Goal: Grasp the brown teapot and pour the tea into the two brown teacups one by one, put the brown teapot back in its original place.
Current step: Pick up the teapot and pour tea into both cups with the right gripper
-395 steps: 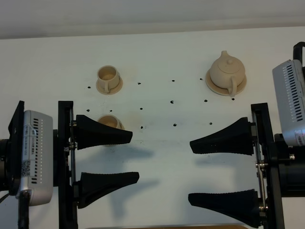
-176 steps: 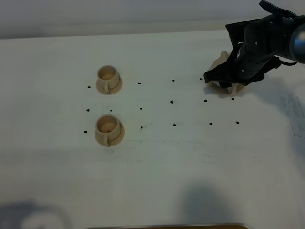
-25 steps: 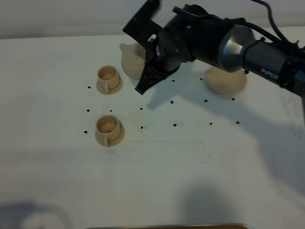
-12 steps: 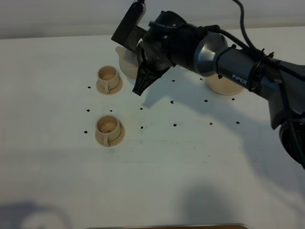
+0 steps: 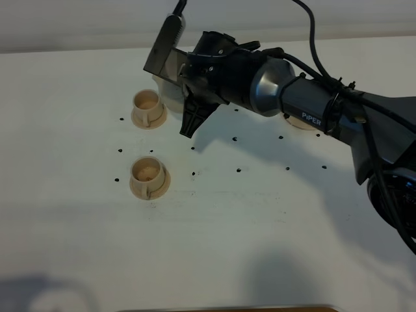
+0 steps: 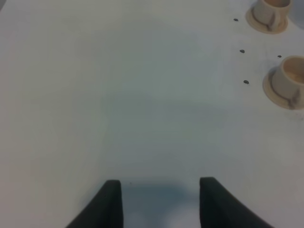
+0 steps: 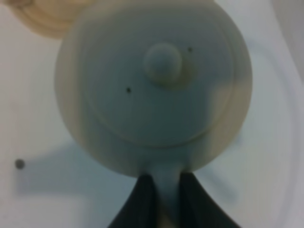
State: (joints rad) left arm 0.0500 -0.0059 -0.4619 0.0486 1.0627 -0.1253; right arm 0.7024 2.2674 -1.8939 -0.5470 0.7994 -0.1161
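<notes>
Both teacups sit toward the table's [image 5: 260, 227] left edge, the far teacup [image 5: 148, 107] nearer the far edge and the near teacup [image 5: 149, 177] in front of it. Their insides look plain tan; whether any tea is in them cannot be told. The brown teapot [image 7: 152, 95], lid on, hangs off the table by the far edge, just beside the far teacup. The right gripper [image 7: 166, 176] has its jaws clamped on the teapot's handle.

Half a second earlier the pot was slightly farther from that cup, and at the start it stood on the coaster [image 5: 291, 124] near the far right corner.

From above, the right arm [image 5: 312, 104] covers most of the pot and coaster; spout and tilt are unreadable. The left gripper [image 6: 160, 183], jaws apart and empty, shows only its tips over bare table.
</notes>
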